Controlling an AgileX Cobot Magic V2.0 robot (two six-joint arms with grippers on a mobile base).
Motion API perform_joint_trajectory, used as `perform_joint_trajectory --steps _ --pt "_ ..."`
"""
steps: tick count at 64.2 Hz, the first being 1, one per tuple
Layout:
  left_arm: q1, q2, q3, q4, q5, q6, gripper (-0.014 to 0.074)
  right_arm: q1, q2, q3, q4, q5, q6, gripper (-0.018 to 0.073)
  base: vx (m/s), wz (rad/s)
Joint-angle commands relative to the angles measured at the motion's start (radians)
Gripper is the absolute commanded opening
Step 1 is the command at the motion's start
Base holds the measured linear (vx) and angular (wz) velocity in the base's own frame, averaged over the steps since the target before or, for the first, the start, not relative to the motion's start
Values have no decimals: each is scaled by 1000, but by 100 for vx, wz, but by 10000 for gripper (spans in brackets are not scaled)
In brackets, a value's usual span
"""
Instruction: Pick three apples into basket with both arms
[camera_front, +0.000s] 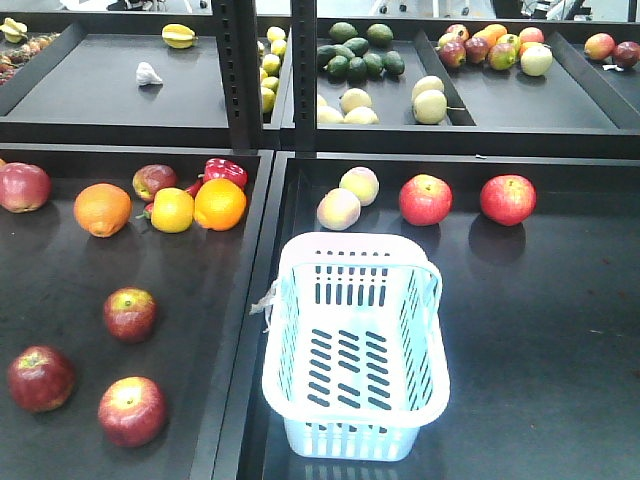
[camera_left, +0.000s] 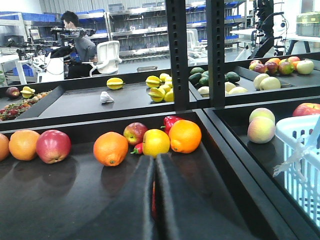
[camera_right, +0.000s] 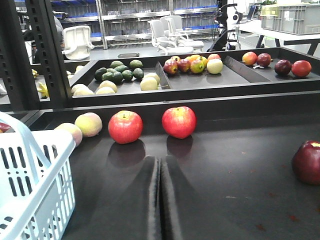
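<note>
In the front view, the pale blue plastic basket (camera_front: 350, 243), with slotted walls and a white shred (camera_front: 265, 300) at its left rim, stands empty in the right black tray (camera_front: 540, 330). Behind it lie two bright red apples (camera_front: 425, 199), round and smooth. Three dark red apples (camera_front: 130, 313) with yellowish patches lie in the left tray (camera_front: 60, 280), well apart from the basket.

In the left wrist view, the left gripper (camera_left: 155, 156) has its matte black fingers pressed together and holds nothing. Glossy oranges (camera_left: 110, 148) lie beyond it.

In the right wrist view, the right gripper (camera_right: 161, 159) is closed in the same way, with nothing between its fingers. The two bright red apples lie ahead of it.
</note>
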Motion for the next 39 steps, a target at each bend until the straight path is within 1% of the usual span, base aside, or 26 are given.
perform_joint_trajectory --steps 1,39 --pt "-1 -23 27 -6 -74 -6 -7 -6 -8 9 -2 -75 -9 -3 1 -1" --pt "-1 -23 27 -6 -74 -6 -7 -6 -8 9 -3 -75 -9 -3 0 0"
